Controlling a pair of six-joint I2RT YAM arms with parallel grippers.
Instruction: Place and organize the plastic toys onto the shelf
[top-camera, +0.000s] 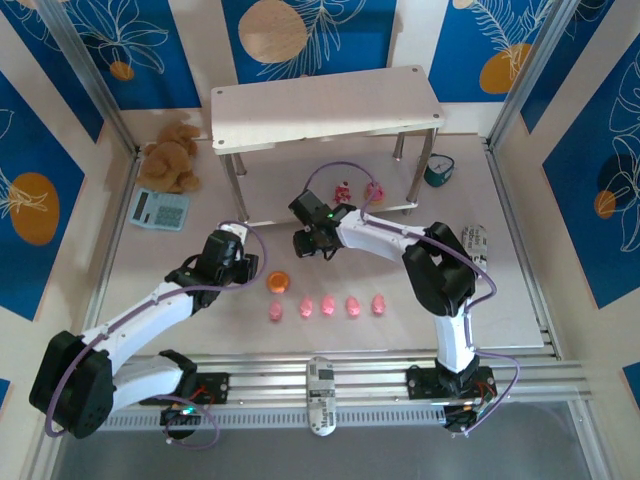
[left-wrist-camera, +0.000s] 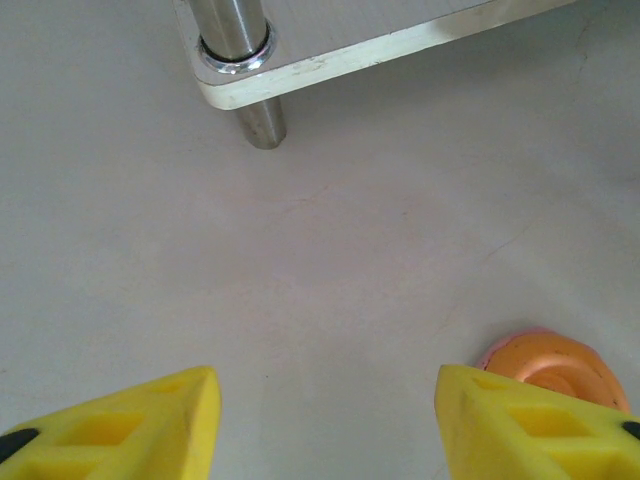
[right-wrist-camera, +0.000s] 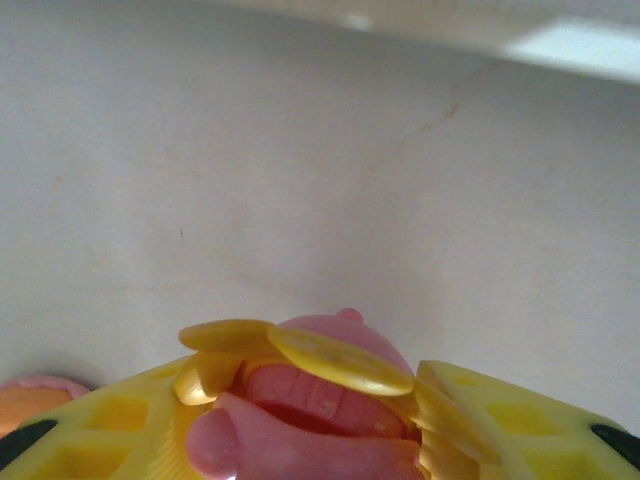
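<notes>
Right tool (right-wrist-camera: 310, 435): pinching cupcake figure (right-wrist-camera: 325, 375).
Cupcake figure: glossy pink body, yellow petal discs.
Left tool (left-wrist-camera: 325, 420): spread, empty, over worktop (left-wrist-camera: 300, 260); flat orange round piece (left-wrist-camera: 550, 362) just beside, 3 o'clock.
Piglets (top-camera: 328, 305): five, pink, alike; row at 6 o'clock of held figure.
Shelf (top-camera: 320, 105): pale boards, metal legs, 12 o'clock.
</notes>
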